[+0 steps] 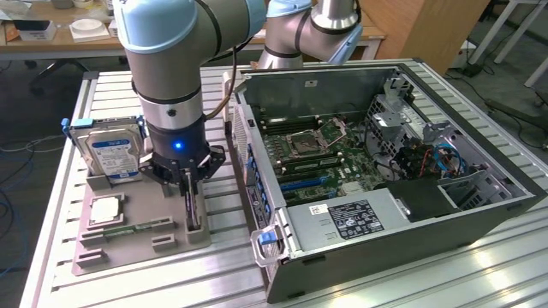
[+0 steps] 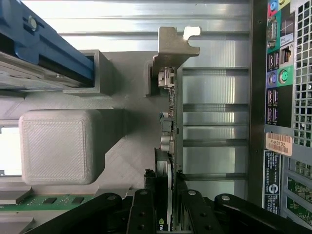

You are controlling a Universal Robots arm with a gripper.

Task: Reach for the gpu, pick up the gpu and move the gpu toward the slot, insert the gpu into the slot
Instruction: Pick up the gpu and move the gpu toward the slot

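The arm comes down in the left-centre of the exterior view, and its gripper [image 1: 192, 192] sits over the grey holder tray [image 1: 137, 258] on the slatted metal worktop [image 1: 128, 90]. The gpu [image 1: 195, 215] stands on its long edge in a slot along the side of the tray nearest the computer case [image 1: 411, 234], and the gripper is narrowed onto it from above. In the wrist view the gripper [image 2: 166, 176] has one black finger [image 2: 146, 197] against each flat face of the gpu [image 2: 168, 141], so the card is clamped between them while its lower edge sits in the holder tray [image 2: 122, 146]. The silver bracket [image 2: 174, 48] is at the end of the card farthest from the fingers, its bent tab free in the air at the back end of the tray. On the same tray, toward the exterior view's left, a blue-labelled hard drive [image 1: 110, 154] stands upright at the back, a square processor chip [image 1: 102, 210] lies flat in front of it, and a green memory stick [image 1: 133, 228] lies just beside the chip. The case lies open on the exterior view's right, just beside the tray, with its motherboard [image 1: 330, 151] exposed and blue slots [image 1: 301, 184] on the board well apart from the card. Its rear port panel [image 2: 280, 97] shows in the wrist view.
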